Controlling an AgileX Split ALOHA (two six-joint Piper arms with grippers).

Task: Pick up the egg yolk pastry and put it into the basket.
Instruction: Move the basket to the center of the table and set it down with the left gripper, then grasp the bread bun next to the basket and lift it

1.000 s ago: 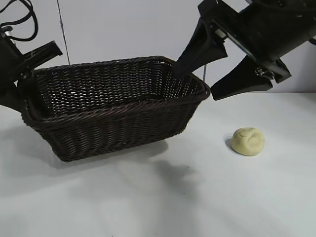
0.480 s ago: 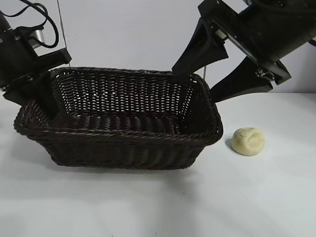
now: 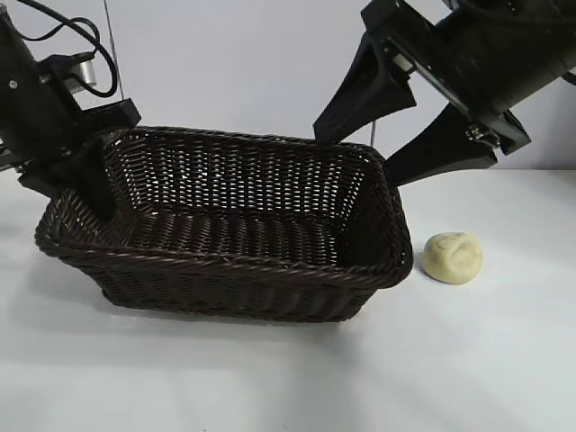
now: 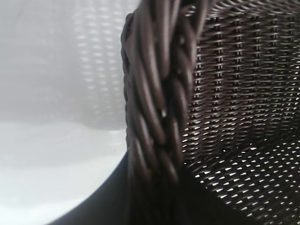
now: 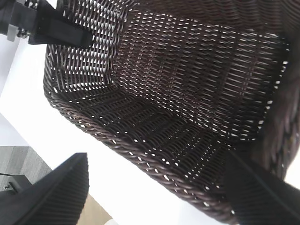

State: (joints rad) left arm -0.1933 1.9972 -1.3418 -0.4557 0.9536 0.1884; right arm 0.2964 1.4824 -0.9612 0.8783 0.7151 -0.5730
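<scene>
On the white surface (image 3: 270,378), the egg yolk pastry (image 3: 453,257) lies at right of the frame, just beside the basket (image 3: 234,274), not yet picked up. My left gripper (image 3: 85,184) clamps the basket's rim at upper left; my right gripper (image 3: 382,148), spread wide and empty at upper right, must descend over the pastry.

You have a plain white table (image 3: 468,360) spread across the whole foreground. Behind it you see a pale wall (image 3: 234,63), with a thin dark vertical line (image 3: 109,45) near its left.

No text, label, brand, number or sign can be read on anything in these views.
</scene>
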